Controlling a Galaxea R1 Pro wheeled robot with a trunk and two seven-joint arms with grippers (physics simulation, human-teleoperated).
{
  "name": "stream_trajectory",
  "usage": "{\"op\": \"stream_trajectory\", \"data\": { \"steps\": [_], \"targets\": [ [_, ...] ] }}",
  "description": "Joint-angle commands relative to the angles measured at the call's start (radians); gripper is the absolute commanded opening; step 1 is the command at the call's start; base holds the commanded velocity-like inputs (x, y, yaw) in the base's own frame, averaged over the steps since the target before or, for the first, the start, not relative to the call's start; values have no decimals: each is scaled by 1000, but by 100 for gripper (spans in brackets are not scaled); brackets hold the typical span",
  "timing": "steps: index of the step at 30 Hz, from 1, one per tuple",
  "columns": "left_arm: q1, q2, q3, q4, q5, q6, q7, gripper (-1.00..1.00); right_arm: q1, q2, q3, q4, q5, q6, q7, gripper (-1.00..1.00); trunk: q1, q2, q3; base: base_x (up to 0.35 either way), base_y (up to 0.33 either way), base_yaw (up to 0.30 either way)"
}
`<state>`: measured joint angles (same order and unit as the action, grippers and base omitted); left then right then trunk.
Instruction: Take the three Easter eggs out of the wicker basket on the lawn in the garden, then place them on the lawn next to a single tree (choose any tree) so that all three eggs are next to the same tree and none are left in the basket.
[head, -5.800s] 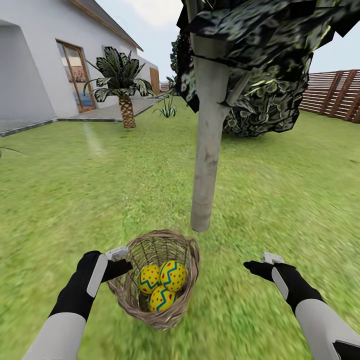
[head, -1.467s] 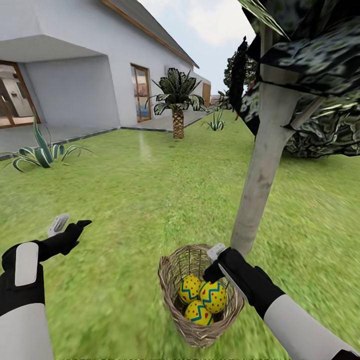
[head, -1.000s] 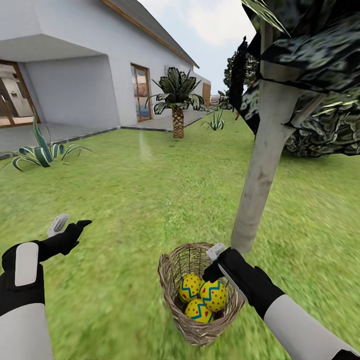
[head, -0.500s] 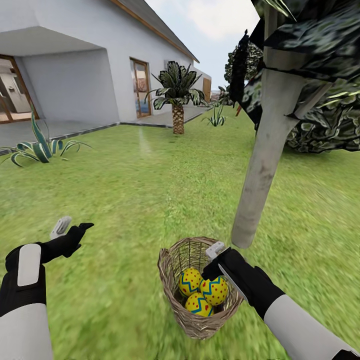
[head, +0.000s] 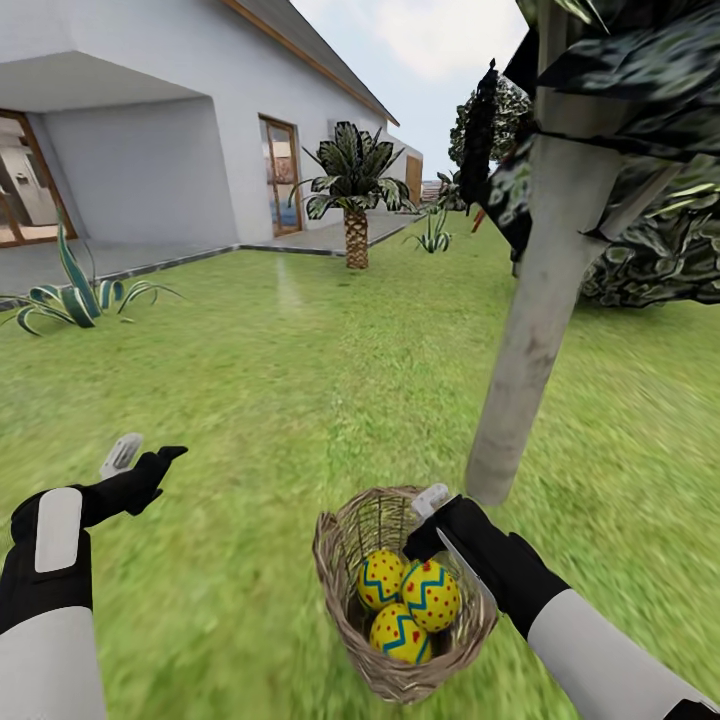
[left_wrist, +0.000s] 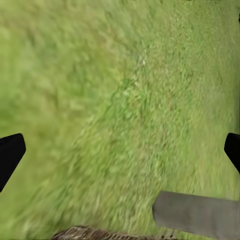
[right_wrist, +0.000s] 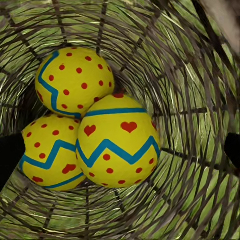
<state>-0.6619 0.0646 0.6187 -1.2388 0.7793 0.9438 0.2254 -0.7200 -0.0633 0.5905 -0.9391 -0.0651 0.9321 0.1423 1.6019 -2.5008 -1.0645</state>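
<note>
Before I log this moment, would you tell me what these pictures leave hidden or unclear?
- Right gripper: head view, its fingers sit at the basket rim, hand in front; open or shut unclear.
- Eggs: undersides hidden by one another in both views.
- Tree: crown cut off by the head view's top edge.
- Left gripper: wrist view shows just the finger edges at the frame sides, over blurred lawn.

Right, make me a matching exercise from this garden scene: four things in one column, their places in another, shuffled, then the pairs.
Things:
1. Easter eggs
2. right gripper
3. left gripper
4. wicker basket

Places:
A. over bare lawn, apart from the basket
B. on the grass beside the tree trunk
C. at the basket's rim, above the eggs
D. piled together inside the basket

Pairs: 1-D, 2-C, 3-A, 4-B
</note>
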Motion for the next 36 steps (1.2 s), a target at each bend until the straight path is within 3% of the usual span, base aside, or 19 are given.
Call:
{"op": "stream_trajectory", "data": {
  "steps": [1,12,14,20,21,26,29,36],
  "targets": [
    [-1,0,1,-1,11,4,9,100,-1,-1,3,-1,-6,4,-3,100,0,0,-1,330,0,0],
    [-1,-2,1,-2,11,3,9,100,-1,0,2,-1,-13,12,-3,100,0,0,-1,85,0,0],
    [-1,-1,1,-5,12,6,-20,100,-1,0,1,0,-13,13,-3,100,0,0,-1,1,0,0],
    [-1,8,-3,26,12,46,-306,100,-1,-4,0,16,-13,13,-3,100,0,0,-1,0,0,0],
    [-1,9,-3,24,12,59,-409,100,-1,-4,0,31,-13,13,-4,100,0,0,-1,0,0,0],
    [15,36,-4,23,10,66,-670,100,-1,-5,-1,85,-14,13,-4,100,0,0,-1,0,0,0],
    [19,41,-3,25,10,66,-707,100,-1,-2,-2,96,-13,13,-4,100,1,-1,-5,0,0,0],
    [21,46,0,23,8,66,-716,100,-1,-1,1,113,-13,10,-3,100,4,-2,-32,0,0,0]
  ]
}}
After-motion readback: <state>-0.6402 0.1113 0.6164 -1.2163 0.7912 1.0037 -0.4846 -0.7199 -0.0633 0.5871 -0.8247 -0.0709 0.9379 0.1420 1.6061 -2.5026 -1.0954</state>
